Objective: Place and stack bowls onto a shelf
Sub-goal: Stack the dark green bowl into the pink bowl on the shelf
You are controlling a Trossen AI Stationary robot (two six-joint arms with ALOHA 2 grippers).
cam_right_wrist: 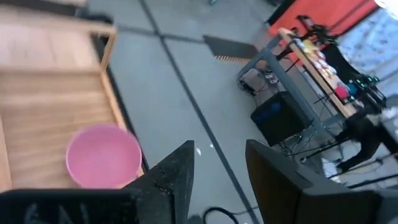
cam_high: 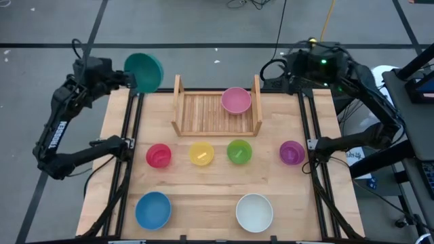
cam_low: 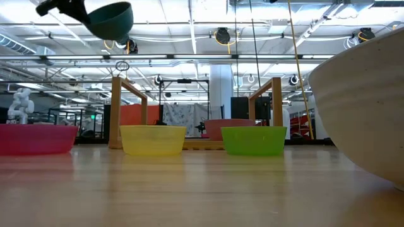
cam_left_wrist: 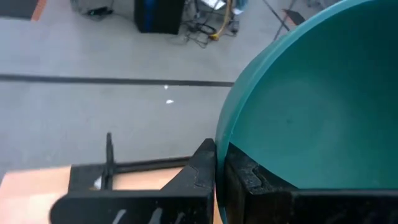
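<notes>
Light wood shelf has just the pink bowl sitting in its right half, left half bare. The left gripper is pinched shut on the teal bowl rim, tilted, up past the table's back-left corner. The right gripper hangs open behind the shelf, holding nothing.

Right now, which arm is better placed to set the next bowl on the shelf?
Left. Its claw is shut on the teal bowl's rim, raised just left of the shelf. The right claw is open and empty near the pink bowl.
</notes>
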